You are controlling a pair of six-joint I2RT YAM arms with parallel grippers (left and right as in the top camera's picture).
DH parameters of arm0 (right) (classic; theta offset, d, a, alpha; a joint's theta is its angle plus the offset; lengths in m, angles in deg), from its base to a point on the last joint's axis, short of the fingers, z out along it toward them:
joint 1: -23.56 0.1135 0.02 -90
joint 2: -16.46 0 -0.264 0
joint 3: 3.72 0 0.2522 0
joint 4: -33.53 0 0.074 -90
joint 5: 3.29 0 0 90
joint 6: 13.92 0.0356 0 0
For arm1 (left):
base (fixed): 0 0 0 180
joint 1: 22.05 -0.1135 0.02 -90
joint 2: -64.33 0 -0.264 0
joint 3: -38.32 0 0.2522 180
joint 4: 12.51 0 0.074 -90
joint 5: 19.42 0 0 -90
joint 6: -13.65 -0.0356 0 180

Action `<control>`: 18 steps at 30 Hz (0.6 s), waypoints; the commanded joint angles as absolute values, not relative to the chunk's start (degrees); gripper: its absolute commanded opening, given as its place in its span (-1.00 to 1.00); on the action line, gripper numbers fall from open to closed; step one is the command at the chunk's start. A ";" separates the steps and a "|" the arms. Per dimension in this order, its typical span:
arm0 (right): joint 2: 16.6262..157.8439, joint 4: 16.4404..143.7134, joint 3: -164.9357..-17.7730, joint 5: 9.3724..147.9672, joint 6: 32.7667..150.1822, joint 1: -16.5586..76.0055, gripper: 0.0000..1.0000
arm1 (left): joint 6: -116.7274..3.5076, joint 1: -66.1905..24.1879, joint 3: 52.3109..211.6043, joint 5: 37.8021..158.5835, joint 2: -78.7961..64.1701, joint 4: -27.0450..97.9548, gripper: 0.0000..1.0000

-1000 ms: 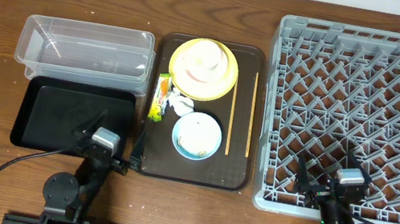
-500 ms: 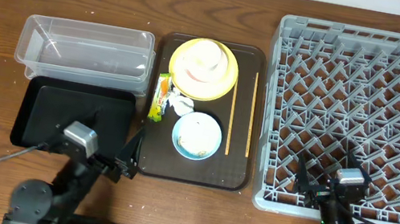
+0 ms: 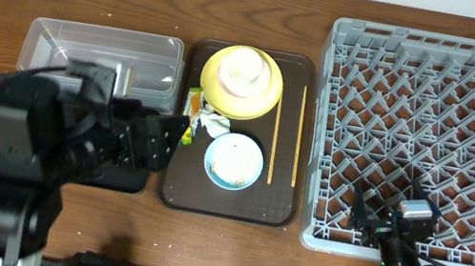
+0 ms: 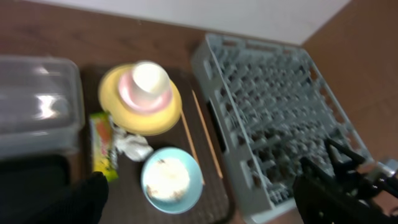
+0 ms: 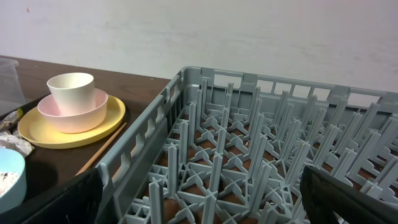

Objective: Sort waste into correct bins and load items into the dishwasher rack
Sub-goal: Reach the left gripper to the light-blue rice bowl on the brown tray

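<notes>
A white cup (image 3: 249, 63) sits in a pink bowl (image 3: 226, 75) on a yellow plate (image 3: 263, 99). A light blue bowl (image 3: 234, 160) holds rice (image 4: 166, 177). A snack wrapper (image 3: 190, 115) and a tissue (image 3: 213, 124) lie to its left, with chopsticks (image 3: 299, 136) on its right. My left gripper (image 3: 172, 132) is open and raised beside the wrapper; it also shows in the left wrist view (image 4: 199, 190). My right gripper (image 3: 395, 229) is open and low over the grey rack (image 3: 430, 136), which fills the right wrist view (image 5: 202, 193). The clear tub (image 3: 102, 48) is empty. My left arm hides most of the black tray (image 3: 114, 178).
The dishes and waste all rest on a dark brown serving tray (image 3: 225, 206) between the bins and the rack. The left arm's bulk looms over the table's left front. A pale wall runs behind the table's far edge.
My left arm has risen higher from just above the black tray's right edge, its gripper now pointing at the serving tray. The right arm has not moved.
</notes>
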State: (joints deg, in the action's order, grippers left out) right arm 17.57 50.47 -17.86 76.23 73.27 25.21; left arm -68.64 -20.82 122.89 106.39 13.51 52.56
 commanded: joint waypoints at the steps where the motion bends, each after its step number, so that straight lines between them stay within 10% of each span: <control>1: 17.54 50.73 -17.79 76.58 72.59 25.78 0.98 | -68.73 -20.95 123.72 114.43 9.72 54.39 0.64; 3: 17.54 50.73 -17.79 76.58 72.59 25.78 0.99 | -68.58 -20.95 123.65 115.18 7.84 55.49 -0.05; 9: 17.54 50.73 -17.79 76.58 72.59 25.78 0.99 | -68.51 -20.95 123.54 114.94 3.52 59.09 -0.84; 18: 17.54 50.71 -17.79 76.58 72.59 25.78 0.98 | -60.90 -15.00 122.08 100.62 1.64 59.14 -0.88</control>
